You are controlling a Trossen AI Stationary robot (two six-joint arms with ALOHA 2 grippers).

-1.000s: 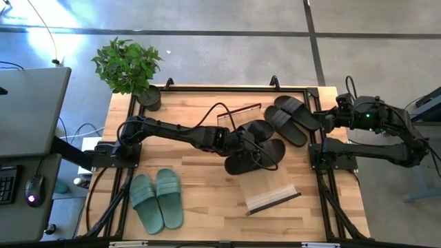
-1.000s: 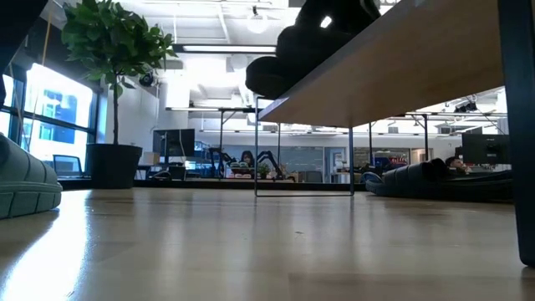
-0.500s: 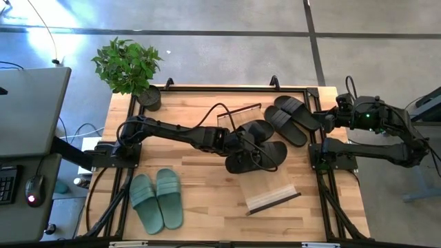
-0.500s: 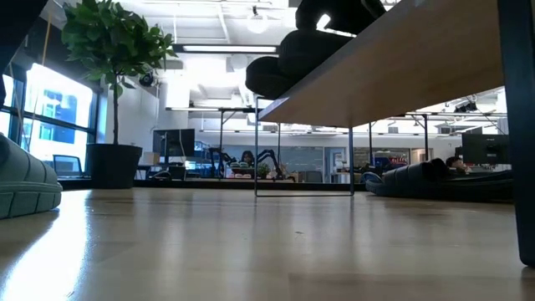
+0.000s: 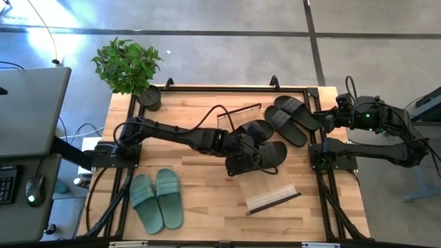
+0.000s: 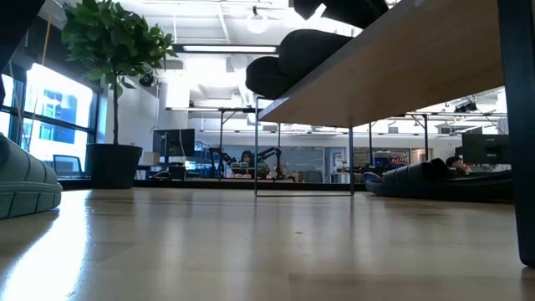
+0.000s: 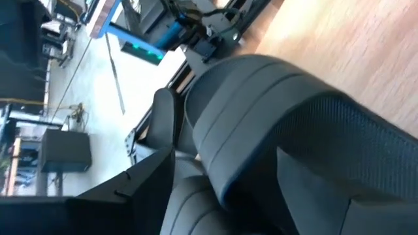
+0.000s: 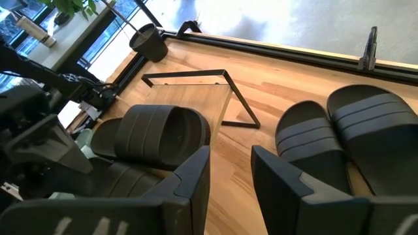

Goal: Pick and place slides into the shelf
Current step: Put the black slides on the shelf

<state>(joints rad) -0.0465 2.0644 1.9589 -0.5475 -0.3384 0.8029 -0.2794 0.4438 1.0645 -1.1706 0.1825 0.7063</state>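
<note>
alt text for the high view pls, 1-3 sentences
Overhead view of a wooden table: the left gripper is at two black slides lying on the sloping shelf mid-table. Another black pair lies near the waiting right gripper, a green pair sits at the near left, and a potted plant stands at the far left corner.

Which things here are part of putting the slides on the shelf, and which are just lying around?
Part of the job:
- black slides on the shelf
- black slides on the table
- green slides
- shelf
- left gripper
- right gripper

Just around:
- potted plant
- computer mouse
</note>
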